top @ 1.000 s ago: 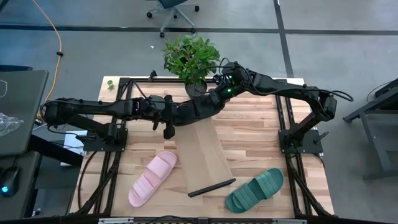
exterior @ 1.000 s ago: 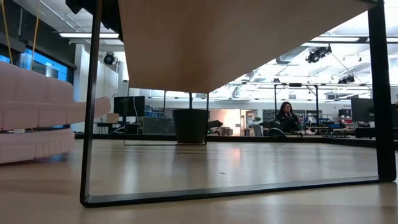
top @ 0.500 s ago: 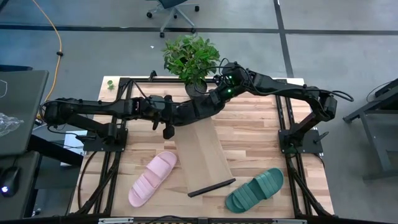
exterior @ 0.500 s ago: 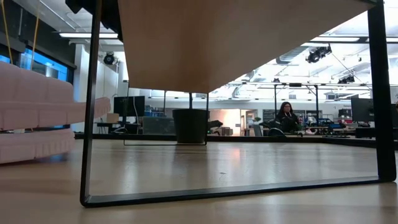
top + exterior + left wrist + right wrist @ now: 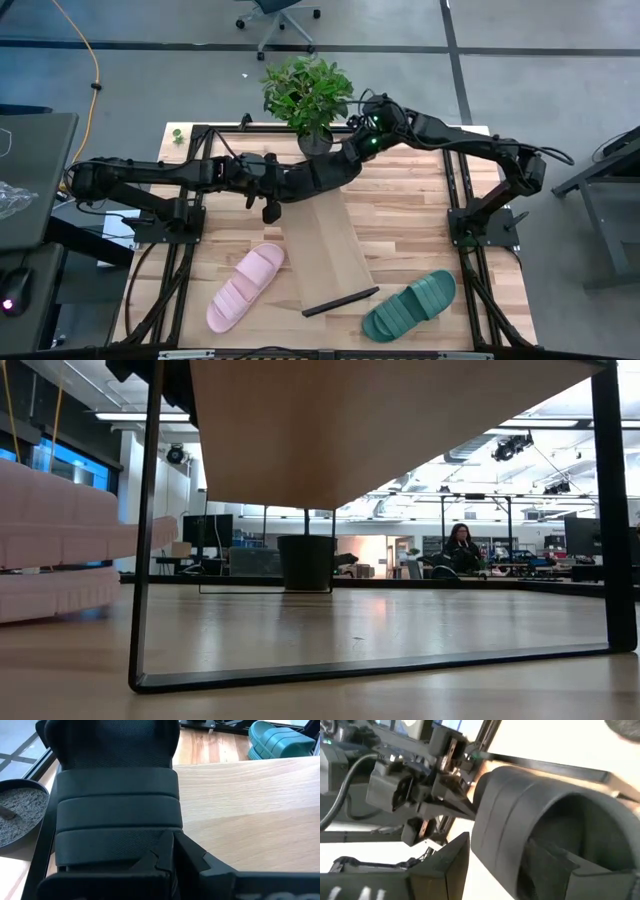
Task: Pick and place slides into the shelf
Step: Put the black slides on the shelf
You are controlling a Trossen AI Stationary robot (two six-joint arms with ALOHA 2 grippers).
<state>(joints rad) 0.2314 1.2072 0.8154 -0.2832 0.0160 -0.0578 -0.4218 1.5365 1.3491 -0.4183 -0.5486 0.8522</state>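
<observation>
On the butcher-block table (image 5: 420, 230), the biggest thing is the shelf (image 5: 330, 250), a long light-wood plank running from the far middle toward the near edge. Its thin black bar (image 5: 340, 300) shows at the near end. From the low view you're basically looking under it, with the plank's underside (image 5: 380, 420) overhead.

Both arms reach in and meet over the shelf's far end. The left gripper (image 5: 268, 200) (image 5: 295, 183) is at the far-left corner of the plank and the right gripper is just beside it. The left one is shut and the right one is part open, though it's all dark on dark there.

A leafy potted plant (image 5: 305, 90) stands at the far edge of the table, right behind where the arms meet.

Slides:
- **Black:** the black slide (image 5: 117, 815) fills the left wrist view, ribbed strap up, sitting at the shelf's far end by the plank (image 5: 250, 805). It's also huge in the right wrist view (image 5: 530, 835).
- **Green:** the green slide (image 5: 410, 305) lies on the table near-right, just right of the shelf's near end.
- **Pink:** the pink slide (image 5: 245, 287) lies near-left, on the other side of the shelf.

A person (image 5: 460, 545) is sitting way off in the room behind.
</observation>
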